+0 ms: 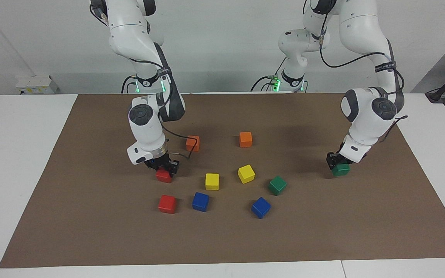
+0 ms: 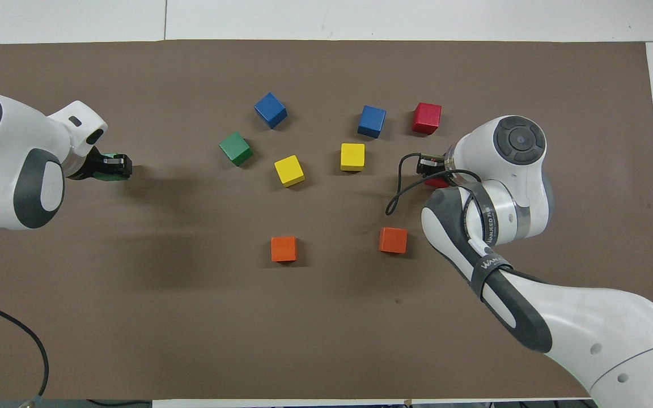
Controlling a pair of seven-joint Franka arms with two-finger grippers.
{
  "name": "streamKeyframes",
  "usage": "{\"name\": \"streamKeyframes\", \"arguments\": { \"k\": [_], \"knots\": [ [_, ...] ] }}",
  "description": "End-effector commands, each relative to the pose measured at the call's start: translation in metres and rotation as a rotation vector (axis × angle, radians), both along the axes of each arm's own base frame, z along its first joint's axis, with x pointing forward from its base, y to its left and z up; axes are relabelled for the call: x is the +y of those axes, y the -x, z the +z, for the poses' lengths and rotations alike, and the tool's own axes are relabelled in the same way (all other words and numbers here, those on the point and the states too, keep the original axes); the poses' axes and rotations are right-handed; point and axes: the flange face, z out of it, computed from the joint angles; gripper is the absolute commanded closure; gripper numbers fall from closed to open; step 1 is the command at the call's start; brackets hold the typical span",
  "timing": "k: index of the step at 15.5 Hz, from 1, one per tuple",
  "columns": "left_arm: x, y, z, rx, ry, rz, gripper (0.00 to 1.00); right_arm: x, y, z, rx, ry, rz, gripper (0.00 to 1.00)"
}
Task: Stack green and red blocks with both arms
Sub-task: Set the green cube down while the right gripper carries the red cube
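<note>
My right gripper point(image 1: 163, 170) is down at the mat with its fingers closed around a red block point(image 1: 163, 176); in the overhead view the gripper point(image 2: 432, 171) hides most of that block point(image 2: 439, 182). The second red block point(image 1: 167, 204) point(image 2: 427, 118) lies farther from the robots, close by. My left gripper point(image 1: 337, 165) point(image 2: 112, 168) is low at the left arm's end of the mat, closed on a green block point(image 1: 341, 169) point(image 2: 105, 174). The second green block point(image 1: 277, 185) point(image 2: 236, 148) lies free near the middle.
Two yellow blocks point(image 1: 212, 181) point(image 1: 246, 173) and two blue blocks point(image 1: 200, 201) point(image 1: 261, 207) lie between the free red and green blocks. Two orange blocks point(image 1: 192, 143) point(image 1: 245, 139) lie nearer the robots. All but the held green block rest on a brown mat point(image 1: 91, 216).
</note>
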Motion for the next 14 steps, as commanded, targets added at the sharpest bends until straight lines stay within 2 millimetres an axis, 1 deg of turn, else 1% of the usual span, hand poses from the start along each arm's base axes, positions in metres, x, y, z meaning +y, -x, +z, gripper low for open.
{"name": "streamKeyframes", "arguments": {
  "k": [1, 3, 4, 5, 6, 7, 8, 9, 10, 11, 12, 13, 14],
  "knots": [
    [0.015, -0.013, -0.01, 0.016, -0.011, -0.058, 1.0, -0.003, 0.002, -0.001, -0.014, -0.011, -0.002, 1.0],
    [0.015, -0.012, -0.017, 0.016, 0.0, -0.052, 1.0, -0.003, 0.002, 0.001, -0.011, -0.01, 0.007, 1.0],
    [0.015, -0.01, -0.02, 0.016, 0.003, -0.049, 1.0, -0.009, 0.001, 0.004, -0.007, -0.009, 0.008, 1.0],
    [0.015, -0.008, -0.024, 0.023, 0.006, -0.045, 1.0, -0.02, 0.0, 0.01, 0.002, -0.001, 0.015, 1.0],
    [0.015, -0.009, -0.024, 0.02, 0.019, -0.033, 1.0, -0.033, -0.001, 0.021, 0.016, 0.005, 0.037, 1.0],
    [0.015, -0.008, -0.025, 0.019, 0.026, -0.026, 1.0, -0.053, -0.002, 0.036, 0.016, 0.005, 0.068, 1.0],
    [0.015, -0.005, -0.03, 0.026, 0.027, -0.026, 1.0, -0.08, -0.003, 0.047, 0.012, 0.007, 0.106, 1.0],
    [0.015, -0.004, -0.033, 0.028, 0.027, -0.026, 1.0, -0.107, -0.005, 0.053, 0.003, 0.01, 0.151, 1.0],
    [0.014, -0.002, -0.036, 0.027, 0.027, -0.027, 1.0, -0.137, -0.006, 0.055, -0.007, 0.016, 0.194, 1.0],
    [0.014, -0.001, -0.038, 0.02, 0.028, -0.027, 0.76, -0.159, -0.006, 0.053, -0.014, 0.021, 0.226, 1.0],
    [0.015, 0.001, -0.041, 0.017, 0.027, -0.025, 0.19, -0.172, -0.004, 0.051, -0.009, 0.02, 0.236, 1.0],
    [0.015, 0.002, -0.042, 0.017, 0.028, -0.025, 0.0, -0.184, -0.003, 0.05, -0.007, 0.022, 0.227, 1.0],
    [0.016, 0.0, -0.04, 0.014, 0.027, -0.029, 0.0, -0.195, -0.002, 0.047, -0.006, 0.022, 0.223, 1.0]
  ]
}}
